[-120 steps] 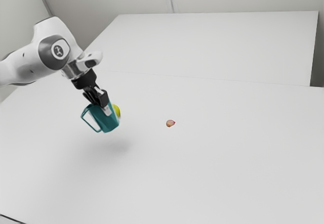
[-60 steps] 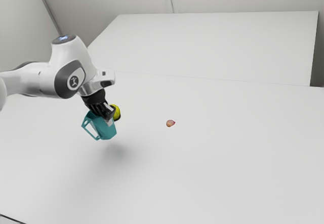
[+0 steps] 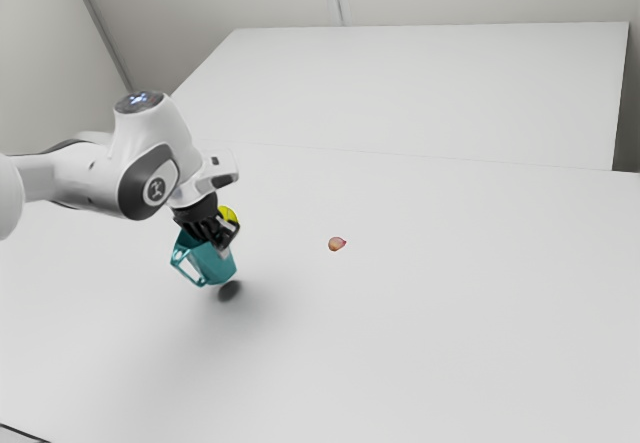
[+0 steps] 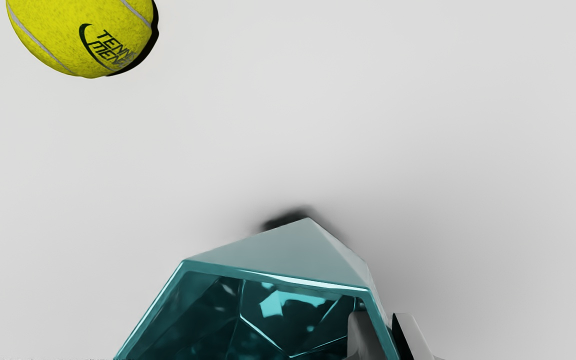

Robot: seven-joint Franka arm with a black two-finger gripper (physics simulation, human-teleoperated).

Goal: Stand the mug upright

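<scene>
Mug (image 3: 208,266), its wall clamped in your pincer (image 4: 382,320), has sunk closer to the bench (image 3: 420,343) below, its lean apparently yet to be righted.

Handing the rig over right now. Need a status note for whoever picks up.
End effector: shut on the wall of the teal faceted mug, one finger inside, one outside.
Mug: tilted, low over the white table; can't tell if its lower edge touches.
Nearby: yellow tennis ball by the mug; small orange-pink object near the exterior view's middle.
Done: mug grasped.
Left: level it, seat its base, release, back off. I'd go gently; the ball looks close.
</scene>
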